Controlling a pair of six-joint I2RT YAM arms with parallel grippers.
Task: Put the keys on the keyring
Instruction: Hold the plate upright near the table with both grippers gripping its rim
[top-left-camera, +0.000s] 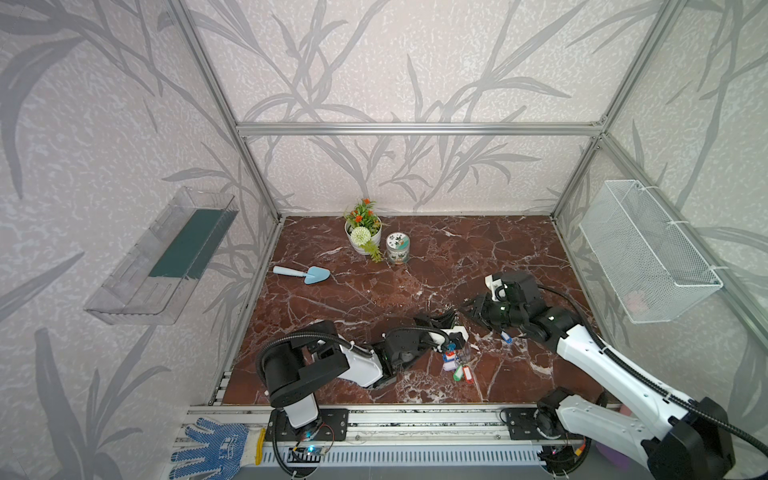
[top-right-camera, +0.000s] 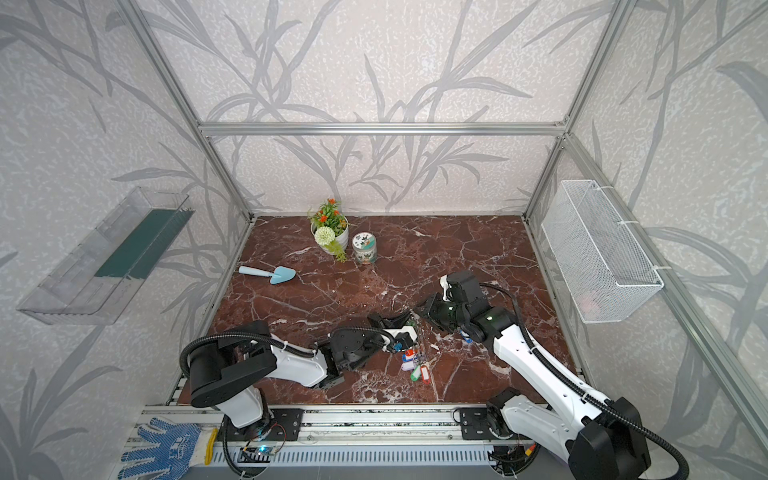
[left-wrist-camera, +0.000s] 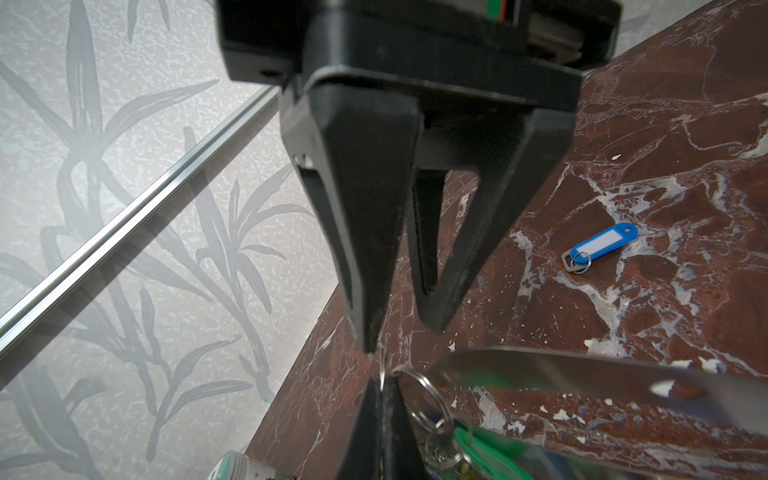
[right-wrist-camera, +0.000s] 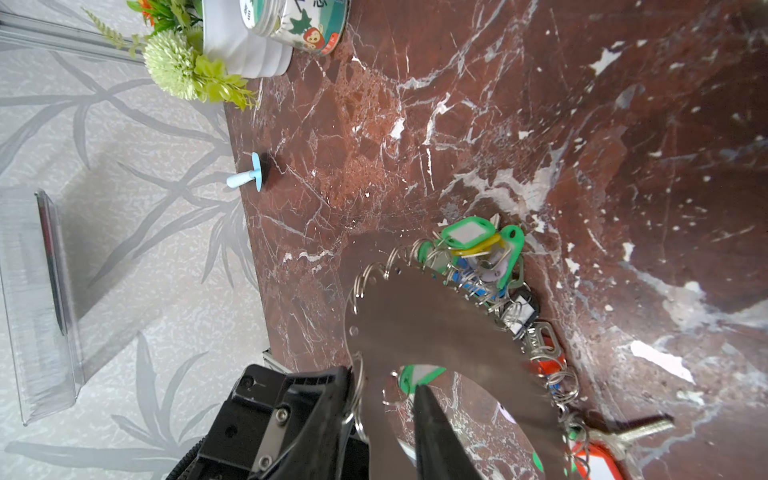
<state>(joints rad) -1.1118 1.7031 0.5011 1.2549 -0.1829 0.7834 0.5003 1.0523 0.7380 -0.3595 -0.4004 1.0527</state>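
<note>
A red-brown marble worktop (top-left-camera: 374, 299) veined in white floors a cell papered in grey leaf pattern and framed with aluminium bars (top-left-camera: 415, 129). A clear shelf (top-left-camera: 166, 257) hangs on one side wall and a white wire basket (top-left-camera: 648, 253) on the other. At the back stand a flower pot (top-left-camera: 363, 235) and a printed tin (top-left-camera: 397, 248), with a pale blue trowel (top-left-camera: 303, 273) near them. Near the front middle the left hand (left-wrist-camera: 383, 399), fingers pressed together, pinches the rim of the keyring (right-wrist-camera: 436, 324), which is tilted above the marble with keys (right-wrist-camera: 478, 249) bunched along its fringed edge. The right hand (left-wrist-camera: 401, 334) faces it, fingers spread, nothing seen between them. A blue key (left-wrist-camera: 598, 246) tag lies loose, apart from the bunch. In both top views the plate is edge-on and barely legible, and the right wrist view cuts off part of it.
</note>
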